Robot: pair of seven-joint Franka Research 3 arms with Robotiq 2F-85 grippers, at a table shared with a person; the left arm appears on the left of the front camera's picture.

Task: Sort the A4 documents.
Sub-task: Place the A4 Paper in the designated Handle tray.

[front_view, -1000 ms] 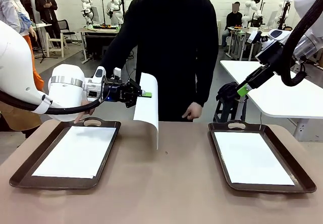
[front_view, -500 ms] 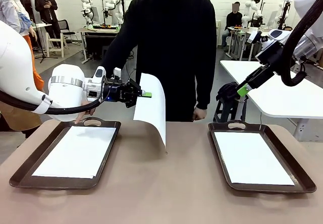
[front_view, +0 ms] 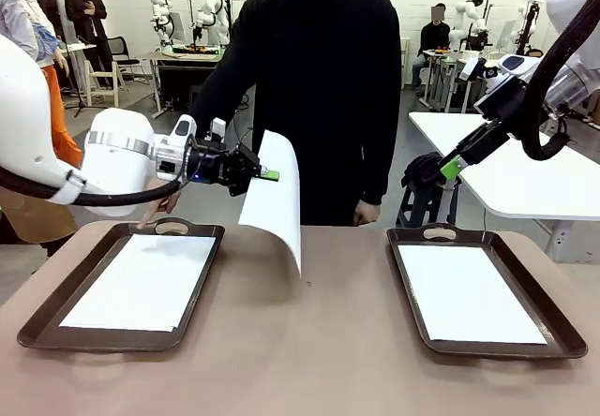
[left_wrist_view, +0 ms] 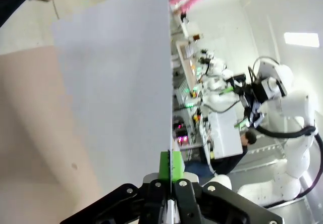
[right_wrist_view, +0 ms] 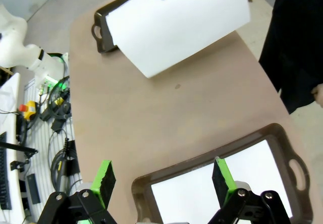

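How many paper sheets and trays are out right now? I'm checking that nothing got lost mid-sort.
A4 documents: 3, one in the left tray, one in the right tray, one held in the air by the left gripper
Dark brown trays: 2, left and right
Total: 5

Bright, even overhead light, soft shadows, sharp frames (wrist views bowed at edges)
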